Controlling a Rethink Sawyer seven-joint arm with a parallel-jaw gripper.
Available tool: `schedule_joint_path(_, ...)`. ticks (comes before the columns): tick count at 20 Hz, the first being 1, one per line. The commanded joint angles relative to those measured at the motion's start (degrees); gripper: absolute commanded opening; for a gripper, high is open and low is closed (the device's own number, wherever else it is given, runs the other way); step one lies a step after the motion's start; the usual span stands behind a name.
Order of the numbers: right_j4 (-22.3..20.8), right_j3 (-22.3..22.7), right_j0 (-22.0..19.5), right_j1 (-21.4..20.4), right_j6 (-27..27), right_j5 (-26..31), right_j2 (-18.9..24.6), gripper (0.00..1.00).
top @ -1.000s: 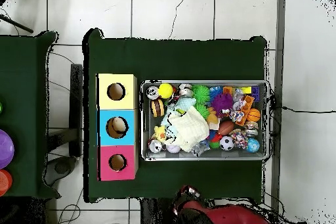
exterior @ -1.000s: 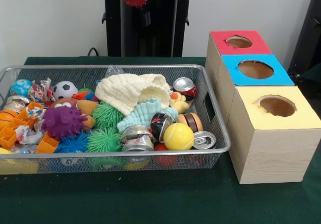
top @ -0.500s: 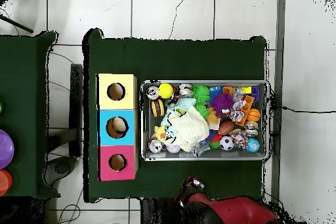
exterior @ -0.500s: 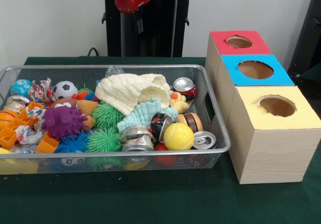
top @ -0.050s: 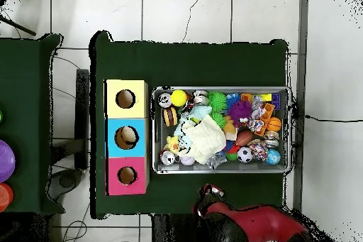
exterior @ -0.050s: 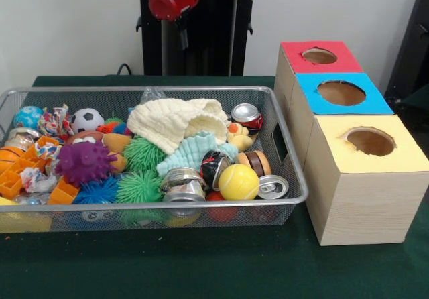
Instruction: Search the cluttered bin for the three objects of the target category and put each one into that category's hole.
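Note:
A wire mesh bin [exterior @ -0.050s: 167,206] [top @ -0.050s: 220,89] holds mixed clutter. In it lie several drink cans, such as a red one [exterior @ -0.050s: 247,116] at the back right and a silver-topped one [exterior @ -0.050s: 273,187] in the front right corner. A yellow tennis ball [exterior @ -0.050s: 238,182], a soccer ball [exterior @ -0.050s: 87,119], a cream cloth [exterior @ -0.050s: 177,121] and a pale blue cloth [exterior @ -0.050s: 194,151] also show. To the right stand three boxes with round holes: red [exterior @ -0.050s: 295,49], blue [exterior @ -0.050s: 315,101] and yellow [exterior @ -0.050s: 335,138]. My gripper [exterior @ -0.050s: 181,36] [top @ -0.050s: 208,192] hangs high behind the bin, outside it and clear of every object.
A purple spiky ball [exterior @ -0.050s: 84,161], green spiky balls [exterior @ -0.050s: 139,186], orange plastic pieces [exterior @ -0.050s: 27,168] and a basketball [exterior @ -0.050s: 8,157] fill the bin's left half. A rubber duck [exterior @ -0.050s: 238,137] sits by the red can. Green cloth [exterior @ -0.050s: 201,265] covers the table around bin and boxes.
The arm's red end has shifted left in the front view and moved closer to the bin's edge in the overhead view. Nothing in the bin has moved.

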Motion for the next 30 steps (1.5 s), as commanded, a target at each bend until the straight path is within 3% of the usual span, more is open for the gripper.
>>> schedule_joint_path(1,-1.48,-10.22,-4.38,2.39,-7.99,10.8,9.28,0.0)
schedule_joint_path(5,-1.94,-12.44,-8.5,4.66,-12.91,14.89,13.12,0.0)
schedule_joint_path(11,-2.61,-15.24,-12.15,7.47,-14.94,19.58,16.49,0.0)
schedule_joint_path(21,-2.57,-21.29,-13.26,9.75,-16.17,27.67,18.45,0.0)
schedule_joint_path(30,-1.49,-23.39,-14.34,10.16,-15.72,32.25,20.37,0.0)
